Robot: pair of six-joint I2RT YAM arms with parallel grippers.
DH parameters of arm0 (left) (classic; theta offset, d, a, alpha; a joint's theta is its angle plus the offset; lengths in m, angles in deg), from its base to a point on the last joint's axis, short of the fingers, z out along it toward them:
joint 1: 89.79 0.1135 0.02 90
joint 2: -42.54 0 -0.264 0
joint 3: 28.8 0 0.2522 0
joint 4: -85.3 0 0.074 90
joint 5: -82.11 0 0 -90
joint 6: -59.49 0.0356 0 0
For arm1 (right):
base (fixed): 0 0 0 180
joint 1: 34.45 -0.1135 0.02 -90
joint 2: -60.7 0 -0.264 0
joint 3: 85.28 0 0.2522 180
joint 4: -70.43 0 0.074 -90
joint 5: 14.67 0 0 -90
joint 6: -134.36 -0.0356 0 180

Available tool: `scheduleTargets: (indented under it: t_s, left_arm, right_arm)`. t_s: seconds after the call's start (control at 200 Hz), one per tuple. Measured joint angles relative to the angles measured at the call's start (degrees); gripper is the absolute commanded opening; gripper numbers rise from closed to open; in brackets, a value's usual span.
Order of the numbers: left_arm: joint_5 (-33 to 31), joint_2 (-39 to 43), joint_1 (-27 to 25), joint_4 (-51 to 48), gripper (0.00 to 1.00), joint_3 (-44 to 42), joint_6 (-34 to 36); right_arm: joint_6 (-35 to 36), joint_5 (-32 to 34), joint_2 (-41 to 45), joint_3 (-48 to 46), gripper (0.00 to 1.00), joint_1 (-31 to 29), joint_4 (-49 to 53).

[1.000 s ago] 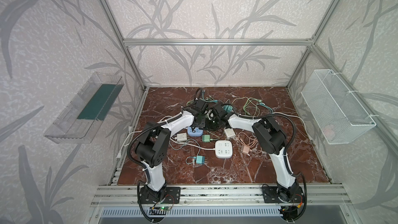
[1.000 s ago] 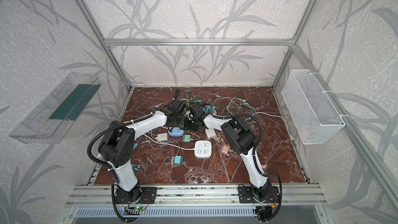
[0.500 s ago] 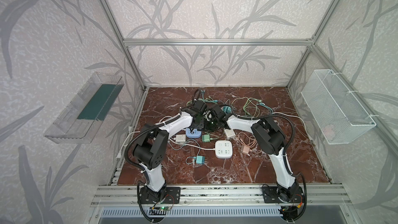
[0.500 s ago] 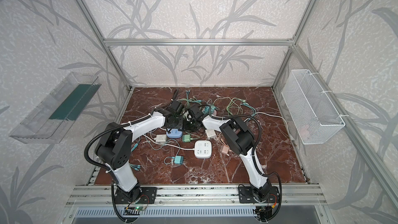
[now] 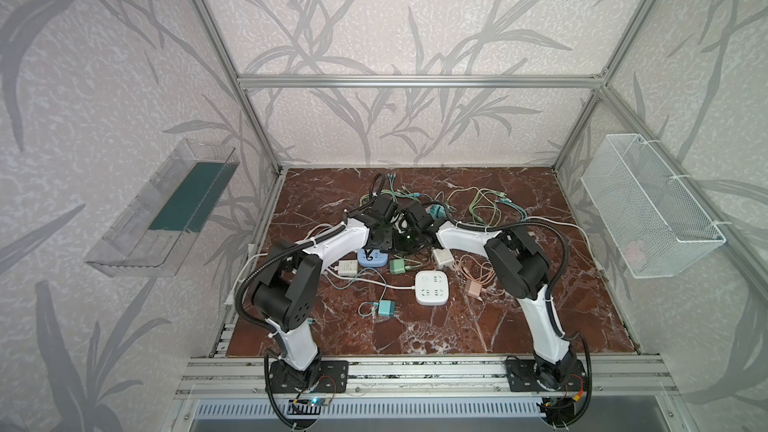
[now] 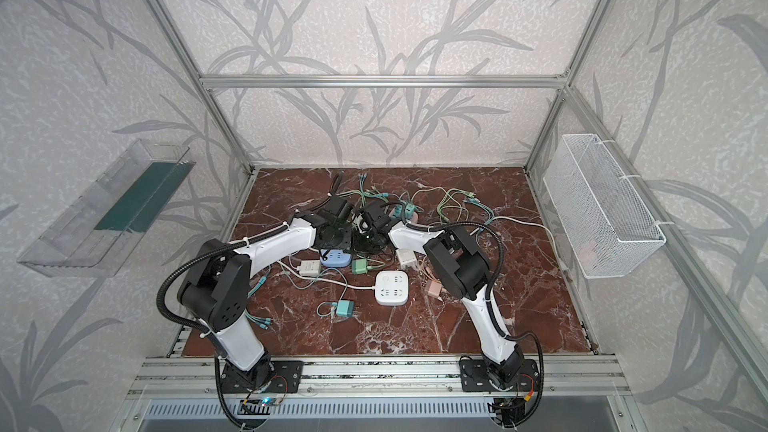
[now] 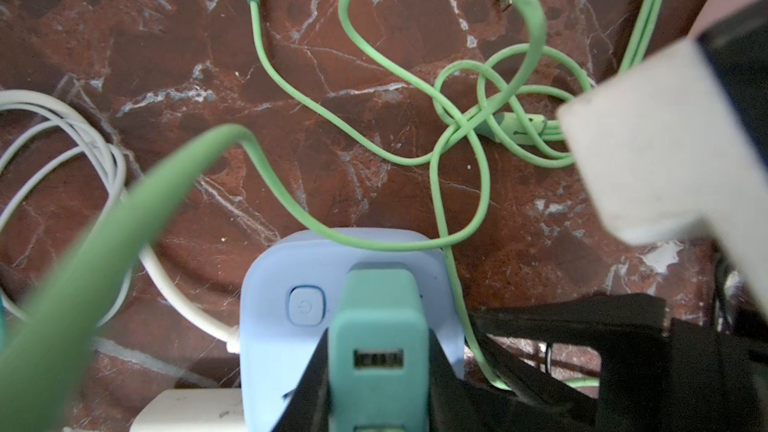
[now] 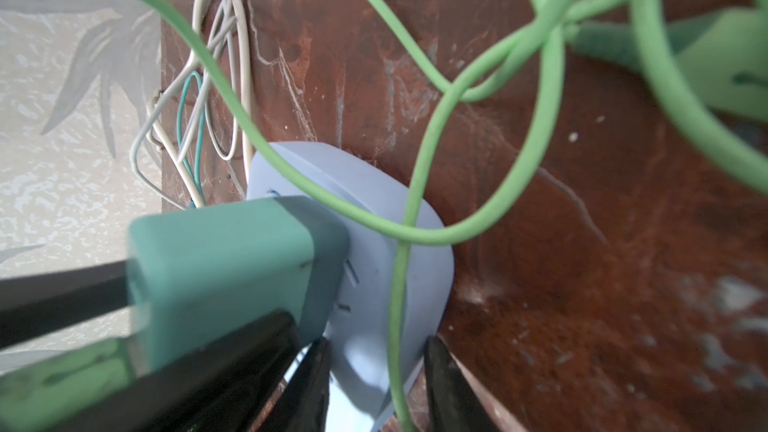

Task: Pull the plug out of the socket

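Black jaws of right gripper [image 8: 376, 367] astride pale-blue socket [image 8: 365, 209], teal plug [image 8: 224, 268] in it, green cable [image 8: 419, 168] across.

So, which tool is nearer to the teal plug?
Left. The left tool is shut on the teal plug, with one finger on each side. The right tool grips the edge of the blue socket, just beside the plug.

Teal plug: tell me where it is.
In the left wrist view the teal plug stands in the blue socket, clamped by the left tool; a white adapter lies beside the socket.
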Motion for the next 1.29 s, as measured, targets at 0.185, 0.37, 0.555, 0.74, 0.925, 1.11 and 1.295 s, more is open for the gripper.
scheduleTargets:
  t_s: [0.185, 0.37, 0.555, 0.74, 0.925, 1.11, 1.295]
  left_arm:
    - [0.35, 1.29, -0.09, 2.25, 0.09, -1.60, 0.39]
    - [0.37, 2.60, -0.24, 3.04, 0.09, -1.57, 0.20]
    - [0.39, 2.75, -0.37, 3.52, 0.09, -1.38, 0.31]
    - [-0.24, 2.58, -0.39, 2.38, 0.09, -0.52, 0.31]
    - [-1.44, 2.43, -0.48, 0.66, 0.09, 0.57, 0.37]
    - [-2.08, 2.43, -0.50, -0.72, 0.10, 1.68, 1.09]
    - [-2.03, 2.29, -0.50, -1.18, 0.10, 3.37, 1.66]
  right_arm:
    - [0.04, 1.16, -0.31, 1.42, 0.38, -0.26, 2.60]
    - [0.02, 1.46, -0.59, 2.23, 0.38, -0.26, 3.85]
    - [0.02, 1.42, -0.61, 2.34, 0.38, -0.26, 3.98]
    - [0.92, 1.40, -0.59, 1.70, 0.43, -0.24, 2.25]
    - [0.37, 0.79, 0.07, -1.42, 0.47, 0.50, -2.54]
    - [0.26, 1.53, 2.12, -4.31, 0.48, 1.42, -3.67]
    - [0.68, 2.58, 4.31, -6.54, 0.51, 2.93, -3.65]
